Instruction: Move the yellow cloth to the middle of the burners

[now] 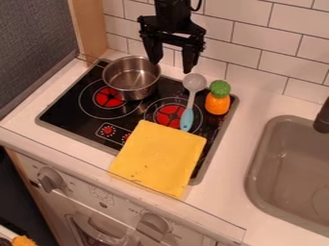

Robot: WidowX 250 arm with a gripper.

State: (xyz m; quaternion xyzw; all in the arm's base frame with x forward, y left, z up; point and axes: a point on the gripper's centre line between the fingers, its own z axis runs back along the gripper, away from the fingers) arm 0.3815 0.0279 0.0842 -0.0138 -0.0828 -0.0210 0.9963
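Observation:
My gripper hangs open at the top, over the back edge of the stove, with nothing between its fingers. The yellow cloth lies flat across the front right part of the black stove top, its lower edge reaching onto the white counter, just short of its front edge. Its top edge is close to the right red burner. The left red burner is partly covered by a metal pot. The cloth is well below and apart from the gripper.
The metal pot stands at the back left of the stove. A spoon with a blue handle lies across the right burner, beside an orange toy with a green top. The grey sink is at the right, and tiled wall rises behind.

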